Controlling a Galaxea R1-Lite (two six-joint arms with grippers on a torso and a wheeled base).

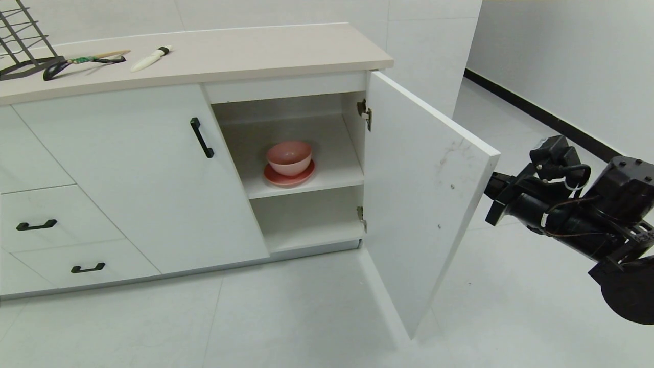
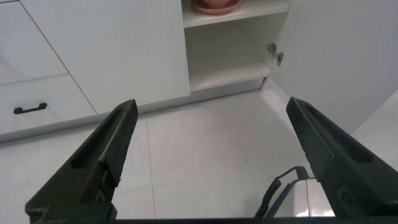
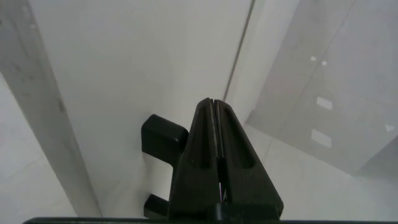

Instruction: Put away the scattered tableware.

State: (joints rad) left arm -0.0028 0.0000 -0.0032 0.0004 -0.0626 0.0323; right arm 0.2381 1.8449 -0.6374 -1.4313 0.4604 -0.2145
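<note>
Bowl (image 1: pixel 288 157) well apart from right pincer (image 3: pixel 213 109)

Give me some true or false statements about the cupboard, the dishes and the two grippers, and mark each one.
1. The right cabinet door stands open. True.
2. The pink bowl sits on the bottom shelf. False: it sits on a pink plate on the upper shelf.
3. The left gripper is open, with nothing between its fingers. True.
4. The right gripper is spread wide open. False: its fingers are pressed together, close beside the door's black handle.
5. The left cabinet door is open too. False: it is closed.
</note>
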